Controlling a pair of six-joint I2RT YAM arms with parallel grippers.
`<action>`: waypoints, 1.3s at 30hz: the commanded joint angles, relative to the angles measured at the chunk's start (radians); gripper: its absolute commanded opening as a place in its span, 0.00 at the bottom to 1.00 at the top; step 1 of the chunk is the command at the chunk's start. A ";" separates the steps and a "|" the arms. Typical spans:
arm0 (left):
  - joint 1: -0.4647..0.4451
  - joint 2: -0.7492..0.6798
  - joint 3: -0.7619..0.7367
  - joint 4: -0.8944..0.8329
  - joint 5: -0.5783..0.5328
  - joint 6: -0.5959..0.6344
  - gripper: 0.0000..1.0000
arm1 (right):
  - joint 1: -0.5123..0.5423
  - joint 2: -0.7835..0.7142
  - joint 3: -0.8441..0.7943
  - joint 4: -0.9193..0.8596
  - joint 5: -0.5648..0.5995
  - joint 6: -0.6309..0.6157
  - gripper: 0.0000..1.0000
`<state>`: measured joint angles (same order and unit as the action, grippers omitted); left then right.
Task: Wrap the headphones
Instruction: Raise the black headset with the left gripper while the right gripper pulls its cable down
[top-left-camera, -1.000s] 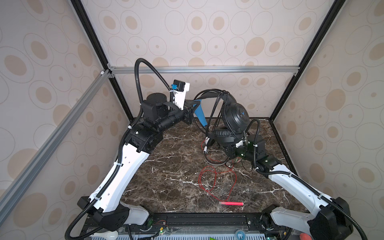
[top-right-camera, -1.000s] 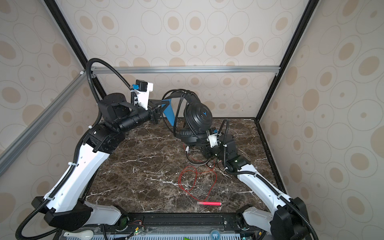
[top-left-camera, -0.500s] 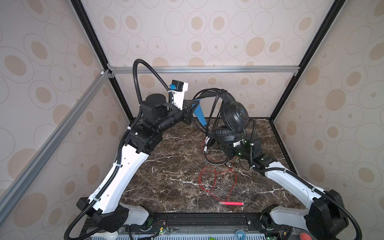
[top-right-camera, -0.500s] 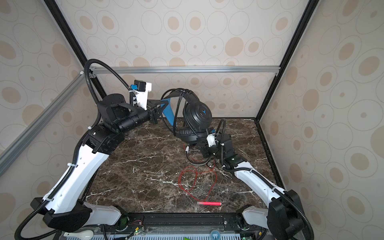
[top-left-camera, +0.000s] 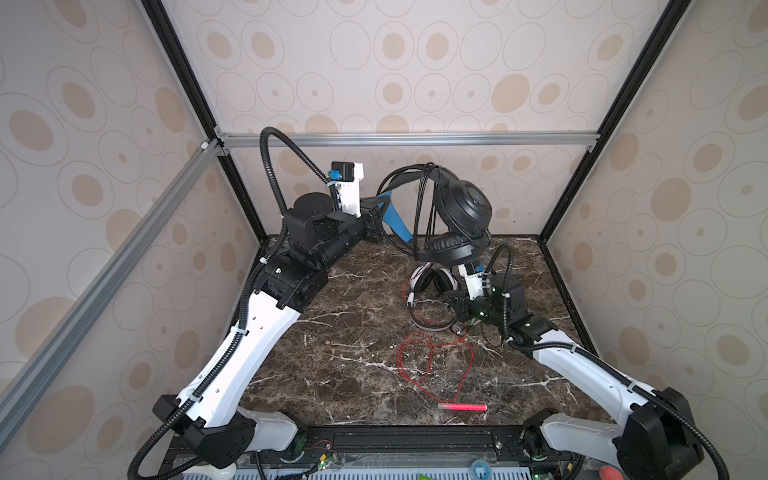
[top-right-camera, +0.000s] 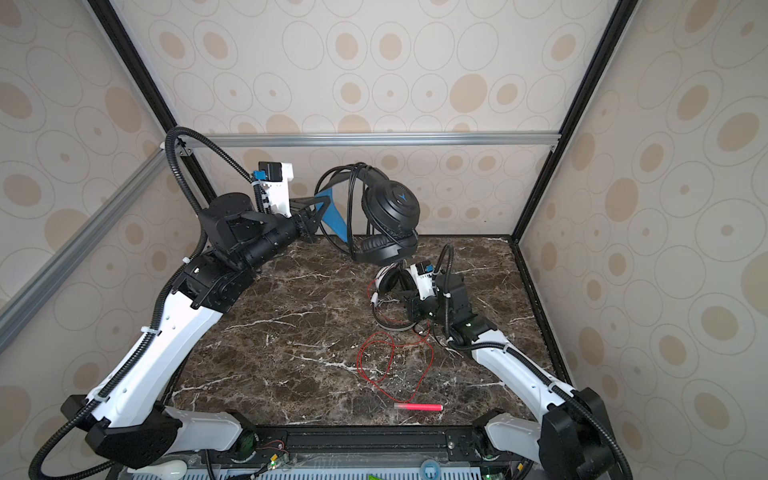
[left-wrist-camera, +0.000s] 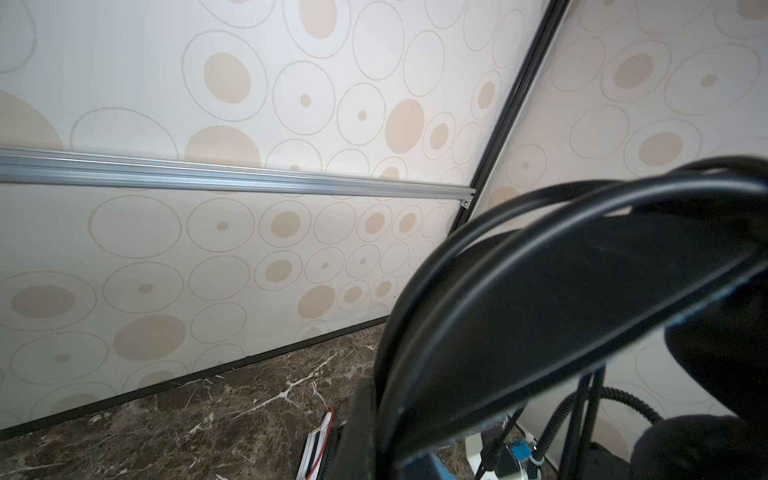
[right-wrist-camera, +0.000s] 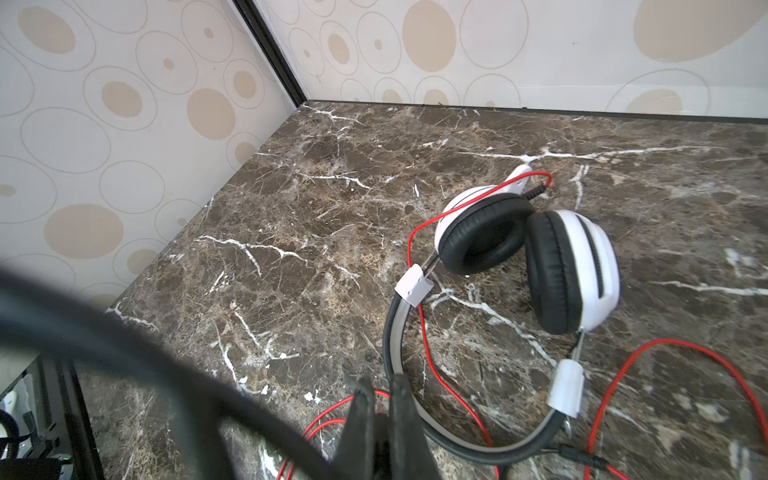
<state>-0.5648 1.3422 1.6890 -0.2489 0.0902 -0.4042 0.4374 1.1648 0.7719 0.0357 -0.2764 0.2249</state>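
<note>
Left hand (top-left-camera: 381, 210) clamps the black headset (top-left-camera: 463, 208) aloft so its wound cable hangs clear; right hand (right-wrist-camera: 380, 415) is pinched shut, apparently on the black headset's cable (right-wrist-camera: 673, 341).

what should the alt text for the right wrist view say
White headphones with black ear pads lie on a dark marble table, their thin red cable looping across it. Close to the camera the right end effector is closed above that cable beside the headband, and a blurred black cable crosses the foreground.

Dark marble tabletop (top-left-camera: 353, 332), spotted walls (top-left-camera: 415, 62), aluminium rail (top-left-camera: 415, 139).
</note>
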 joint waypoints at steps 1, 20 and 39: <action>-0.001 -0.050 0.017 0.175 -0.119 -0.131 0.00 | 0.008 -0.032 -0.017 -0.068 0.054 -0.008 0.00; 0.002 0.086 0.023 0.220 -0.366 -0.320 0.00 | 0.307 -0.052 0.024 -0.266 0.353 -0.119 0.00; 0.046 0.108 -0.095 0.256 -0.395 -0.381 0.00 | 0.517 -0.026 0.088 -0.370 0.435 -0.170 0.00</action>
<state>-0.5377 1.4979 1.5684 -0.1726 -0.2440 -0.7021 0.9287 1.1278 0.8440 -0.2386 0.1577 0.0776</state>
